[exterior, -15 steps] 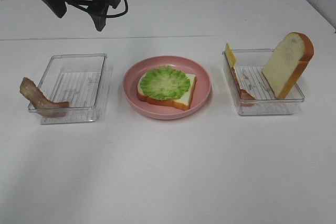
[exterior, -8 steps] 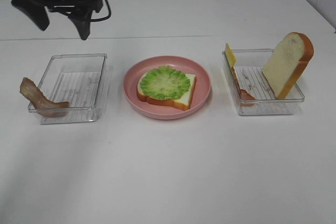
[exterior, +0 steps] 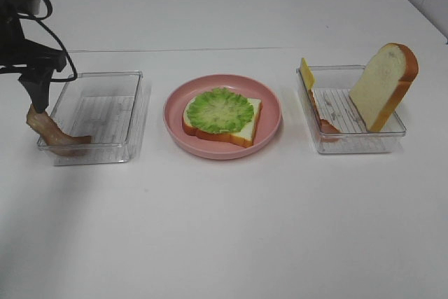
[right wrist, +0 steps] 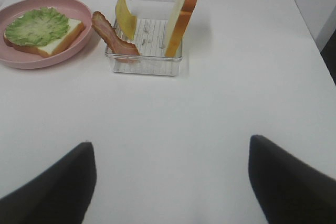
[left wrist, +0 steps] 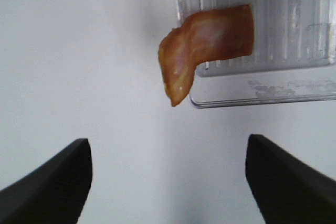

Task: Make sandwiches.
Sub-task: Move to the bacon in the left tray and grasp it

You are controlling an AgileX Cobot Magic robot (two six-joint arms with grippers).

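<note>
A: Left gripper (left wrist: 168, 141), state?

B: Jaws apart, nothing between them. It hangs over the bacon strip (left wrist: 207, 43). The wrist view shows the strip ahead of the fingers. In the high view one finger sits right by the strip's raised end, and I can't tell if it touches.

A: How's the strip lying?

B: It's draped over the wall of the left tray (exterior: 105, 75) at a corner. One end is inside on the ribbed floor, the other curls outside above the table.

A: Right gripper (right wrist: 170, 142)?

B: Also spread and empty, and out of the high view. Its camera looks at the right tray (exterior: 350, 150), which holds a cheese slice (exterior: 306, 73), a second bacon strip (exterior: 323, 122) and an upright bread slice (exterior: 381, 85).

A: And the task thing?

B: The half-built sandwich (exterior: 222, 118) is on the pink plate (exterior: 269, 113), between the trays. So far it's one bread slice with lettuce on top. No bacon, cheese or top slice yet.

A: Step in hand?

B: My guess is picking the left strip. Go for the outside end, which is free of the tray. Set the jaws across the narrow width and stay off the clear wall, or the tray may come up too. Lift straight up until the inner end clears the rim, since the strip looks floppy and may snag. Then lay it flat on the lettuce.
</note>
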